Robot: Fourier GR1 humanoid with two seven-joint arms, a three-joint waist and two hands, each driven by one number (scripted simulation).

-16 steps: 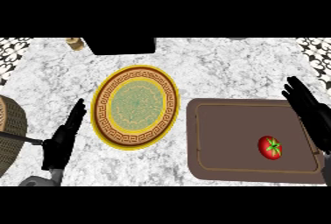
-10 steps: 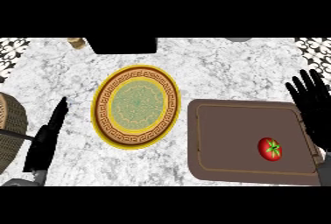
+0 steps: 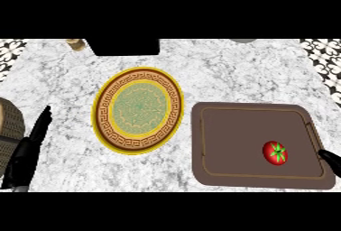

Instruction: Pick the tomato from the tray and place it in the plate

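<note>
Counter [image 3: 220, 76]: you are looking steeply down at a white-and-grey marbled top that fills nearly the whole view; patterned tile shows at both upper corners.
Tray [image 3: 233, 135]: your brown tray with rounded corners lies on the right half of the counter, just right of the plate and apart from it. Its floor is bare apart from the tomato.
Plate [image 3: 106, 113]: your round plate sits left of centre, with a yellow rim, a brown key-pattern band and a pale green middle. Nothing lies on it.
Left hand [image 3: 26, 153]: you see it at the left edge, low down, a black hand seen edge-on with straight fingers pointing up the view. It holds nothing and stands well apart from the plate.
Dark box [image 3: 124, 46]: a black block at the counter's far edge, above the plate.
Basket [image 3: 8, 122]: a woven brown shape cut off by the left edge, just beside your left hand; you cannot tell more of it.
Tomato [image 3: 275, 152]: your red tomato with a green star-shaped stalk lies in the tray, toward its right rim and below the middle. Nothing touches it.
Right hand [image 3: 331, 159]: only a black tip shows at the right edge, just past the tray's rim, near the tomato. You cannot tell how far open it is.
Jar [image 3: 75, 43]: a small tan object at the far edge, left of the dark box.
</note>
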